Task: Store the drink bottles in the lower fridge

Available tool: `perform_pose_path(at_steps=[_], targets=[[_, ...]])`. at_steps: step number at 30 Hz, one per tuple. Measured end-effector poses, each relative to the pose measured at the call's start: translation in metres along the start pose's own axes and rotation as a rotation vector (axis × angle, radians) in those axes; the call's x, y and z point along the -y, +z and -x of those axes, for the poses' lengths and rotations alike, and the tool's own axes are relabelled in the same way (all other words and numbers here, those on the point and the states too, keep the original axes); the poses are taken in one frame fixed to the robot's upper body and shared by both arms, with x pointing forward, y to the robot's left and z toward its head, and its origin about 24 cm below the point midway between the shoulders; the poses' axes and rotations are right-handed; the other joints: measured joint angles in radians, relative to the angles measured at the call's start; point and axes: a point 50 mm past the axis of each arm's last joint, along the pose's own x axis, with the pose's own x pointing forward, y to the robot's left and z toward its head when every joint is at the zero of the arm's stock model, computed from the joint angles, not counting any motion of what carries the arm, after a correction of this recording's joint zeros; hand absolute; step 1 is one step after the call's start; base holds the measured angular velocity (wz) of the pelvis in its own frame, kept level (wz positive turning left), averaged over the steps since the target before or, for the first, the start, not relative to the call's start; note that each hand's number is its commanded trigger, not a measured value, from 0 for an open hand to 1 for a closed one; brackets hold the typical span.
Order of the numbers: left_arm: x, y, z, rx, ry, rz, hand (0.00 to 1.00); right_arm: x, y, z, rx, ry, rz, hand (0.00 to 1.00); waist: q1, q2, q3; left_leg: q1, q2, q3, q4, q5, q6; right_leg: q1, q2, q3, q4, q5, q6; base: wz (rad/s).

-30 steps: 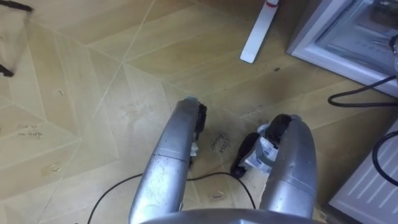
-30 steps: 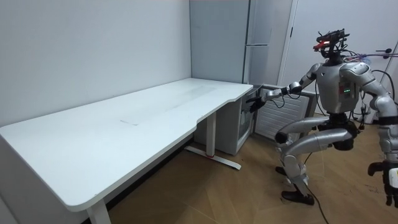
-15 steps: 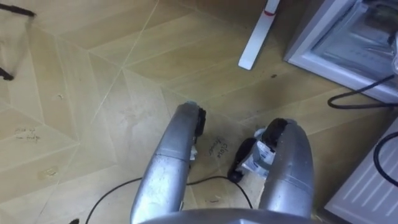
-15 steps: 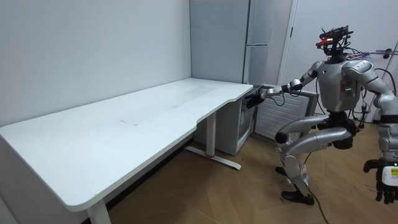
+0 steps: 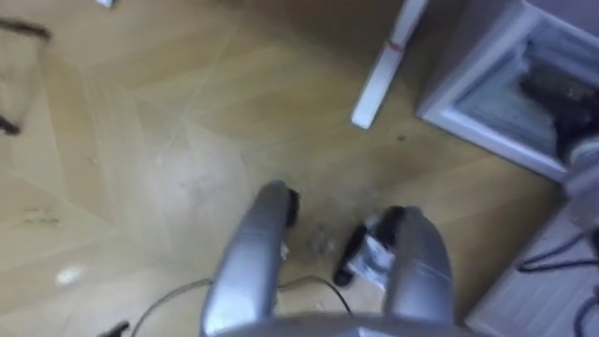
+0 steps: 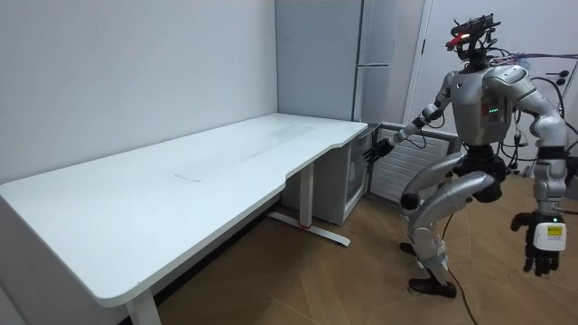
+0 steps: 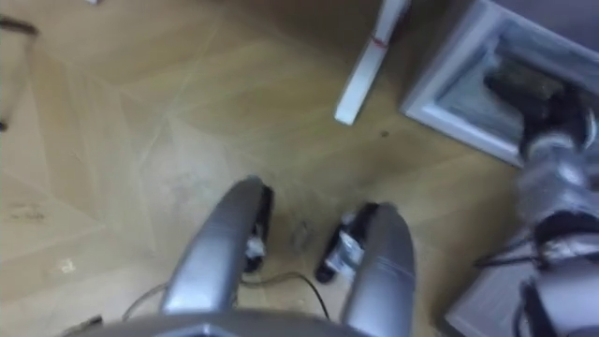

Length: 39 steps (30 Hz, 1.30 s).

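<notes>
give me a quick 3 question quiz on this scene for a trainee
1. Short answer: what does the left hand hold?
2. Which hand reaches toward the low fridge? A) left hand B) right hand C) both
3. True or false: drinks stand on the white desk.
Key: 1 nothing; 2 B; 3 false

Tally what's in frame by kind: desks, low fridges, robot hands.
Desks: 1, the white desk
Fridges: 1, the low fridge, open
Robot hands: 2, right hand at the fridge opening, left hand hanging at its side
Total: 4
</notes>
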Motion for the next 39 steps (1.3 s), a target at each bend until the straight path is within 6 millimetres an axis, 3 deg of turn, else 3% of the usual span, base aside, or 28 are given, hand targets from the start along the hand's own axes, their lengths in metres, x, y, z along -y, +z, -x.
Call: perform_pose_path(at_steps=[5, 10, 12, 15, 18, 21, 27, 34, 39], targets=[[0.002, 0.015, -0.005, 0.035, -0.003, 0.017, 0.0, 0.001, -0.04, 0.008, -0.13, 0.102, 0.09, 0.0, -0.025, 0.005, -0.0023, 0.127, 0.0, 0.017, -0.119, 0.016, 0.009, 0.119, 0.013, -0.002, -0.114, 0.021, 0.021, -0.04], [0.021, 0.027, -0.012, 0.055, -0.031, -0.019, 0.0, 0.007, -0.083, 0.024, -0.263, 0.153, 0.125, 0.0, -0.066, 0.011, -0.0085, 0.264, -0.002, 0.023, -0.256, 0.044, 0.019, 0.254, 0.027, -0.01, -0.251, 0.054, 0.042, 0.0], [0.028, 0.024, -0.013, 0.045, -0.04, -0.025, 0.0, 0.015, -0.109, 0.039, -0.34, 0.171, 0.164, 0.0, -0.082, 0.007, -0.0179, 0.342, -0.002, 0.03, -0.337, 0.061, 0.023, 0.33, 0.035, -0.015, -0.33, 0.07, 0.052, -0.04], [0.034, 0.022, -0.014, 0.043, -0.043, -0.029, 0.0, 0.039, -0.142, 0.064, -0.459, 0.151, 0.203, 0.0, -0.087, 0.011, -0.0253, 0.446, 0.003, 0.035, -0.43, 0.077, 0.027, 0.435, 0.056, -0.017, -0.434, 0.097, 0.069, -0.05], [0.04, 0.017, -0.014, 0.024, -0.039, -0.065, 0.0, 0.051, -0.171, 0.088, -0.56, 0.133, 0.222, 0.0, -0.104, 0.016, -0.0302, 0.534, 0.003, 0.045, -0.507, 0.091, 0.034, 0.524, 0.062, -0.024, -0.517, 0.116, 0.081, -0.03], [0.047, 0.02, -0.015, 0.034, -0.029, -0.094, 0.0, 0.051, -0.192, 0.106, -0.626, 0.14, 0.221, 0.0, -0.121, 0.01, -0.031, 0.606, 0.0, 0.058, -0.575, 0.103, 0.039, 0.588, 0.07, -0.016, -0.577, 0.132, 0.094, -0.08], [0.055, 0.015, -0.015, 0.018, -0.031, -0.115, 0.0, 0.044, -0.21, 0.12, -0.683, 0.143, 0.174, 0.0, -0.161, 0.005, -0.0301, 0.766, 0.0, 0.072, -0.709, 0.127, 0.04, 0.741, 0.091, -0.007, -0.7, 0.164, 0.11, -0.04], [0.059, 0.017, -0.016, 0.025, 0.009, -0.112, 0.0, 0.04, -0.219, 0.127, -0.7, 0.121, 0.108, 0.0, -0.185, 0.003, -0.0326, 0.855, 0.001, 0.09, -0.79, 0.157, 0.038, 0.814, 0.106, 0.003, -0.78, 0.191, 0.114, -0.08], [0.058, 0.023, -0.017, 0.045, 0.023, -0.073, 0.0, 0.046, -0.222, 0.133, -0.712, 0.102, 0.12, 0.0, -0.192, 0.016, -0.0314, 0.936, 0.007, 0.115, -0.868, 0.18, 0.035, 0.881, 0.127, 0.024, -0.866, 0.224, 0.116, -0.13]])
